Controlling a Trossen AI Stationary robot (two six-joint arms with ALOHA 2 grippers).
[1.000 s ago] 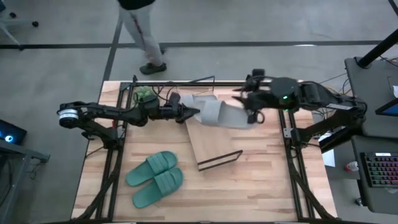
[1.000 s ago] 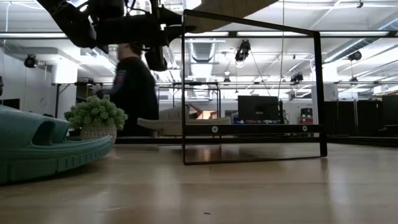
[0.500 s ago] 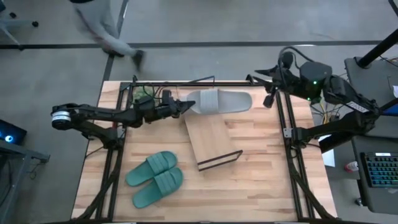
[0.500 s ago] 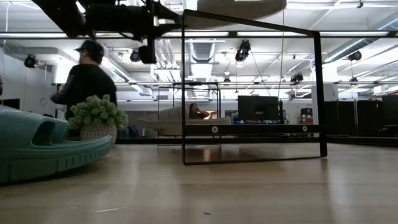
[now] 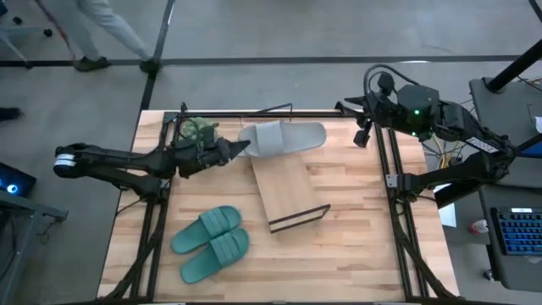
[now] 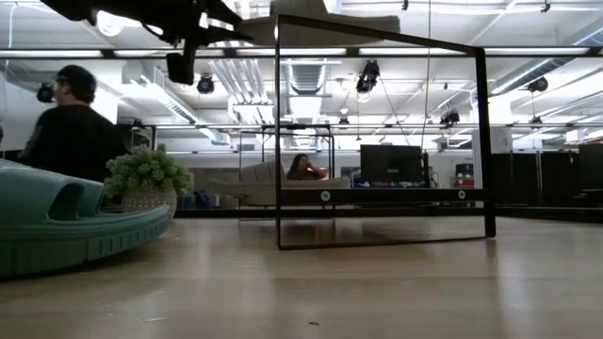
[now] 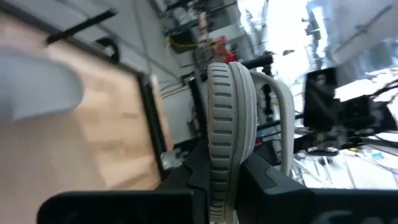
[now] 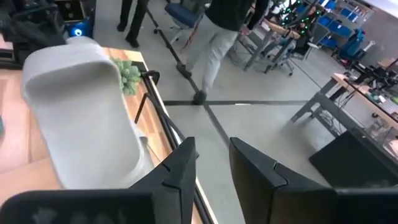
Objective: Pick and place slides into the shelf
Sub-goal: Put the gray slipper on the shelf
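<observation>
Your table (image 5: pixel 356 237) carries the shelf (image 5: pixel 284 188), a light-wood board lying slanted at the middle, with its black wire frame standing up at the near end. Seen from the low camera, that frame (image 6: pixel 382 141) rises as a tall dark rectangle.

The teal pair of slides (image 5: pixel 212 242) lies flat on the table toward the near left corner, well apart from both arms and clear of the shelf.

One light grey slide (image 5: pixel 284 138) hangs above the far end of the shelf, lengthwise across the table. Your left gripper (image 5: pixel 230 150) is clenched on its left end: in the left wrist view you see the ribbed grey sole (image 7: pixel 222 130) edge-on, pinched between the dark fingers. The slide stretches away from that gripper toward the right arm.

Your right gripper (image 5: pixel 362 134) sits at the far right edge of the table, apart from the grey slide's free end, holding nothing. Its fingers (image 8: pixel 180 167) stand a little apart, released, with the grey slide (image 8: pixel 87 118) beyond them.

The small green plant (image 5: pixel 196 129) stands at the far left corner, just behind the left gripper.
</observation>
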